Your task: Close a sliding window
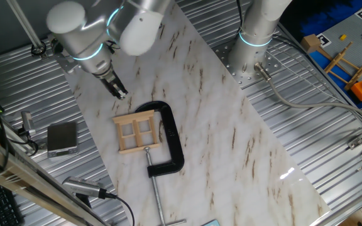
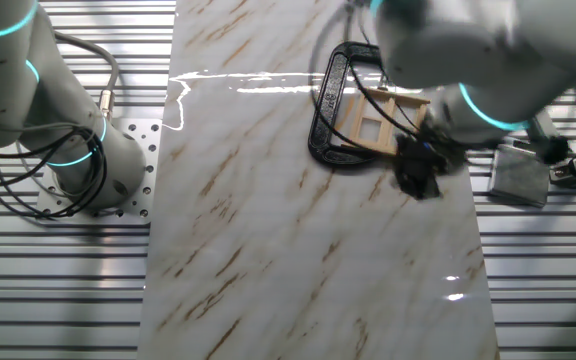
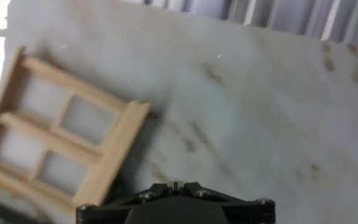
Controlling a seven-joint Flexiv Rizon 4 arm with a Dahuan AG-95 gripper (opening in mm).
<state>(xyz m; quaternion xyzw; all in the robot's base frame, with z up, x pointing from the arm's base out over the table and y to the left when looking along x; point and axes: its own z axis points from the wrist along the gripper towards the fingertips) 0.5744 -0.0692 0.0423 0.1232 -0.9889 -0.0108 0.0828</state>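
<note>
The sliding window [image 1: 137, 132] is a small light-wood frame with crossbars, lying flat on the marble board inside the mouth of a black C-shaped clamp [image 1: 170, 138]. It also shows in the other fixed view [image 2: 380, 124] and at the left of the hand view [image 3: 58, 137]. My gripper [image 1: 119, 92] hangs above the board just beyond the window's far corner, apart from it. In the other fixed view the gripper [image 2: 418, 175] is blurred. In the hand view the fingertips [image 3: 176, 186] stand together with nothing between them.
The marble board [image 1: 219, 125] lies on a ribbed metal table. The clamp's screw rod [image 1: 155, 191] points toward the front edge. A grey box [image 1: 62, 138] and cables lie left of the board. A second arm's base [image 1: 256, 44] stands at the back.
</note>
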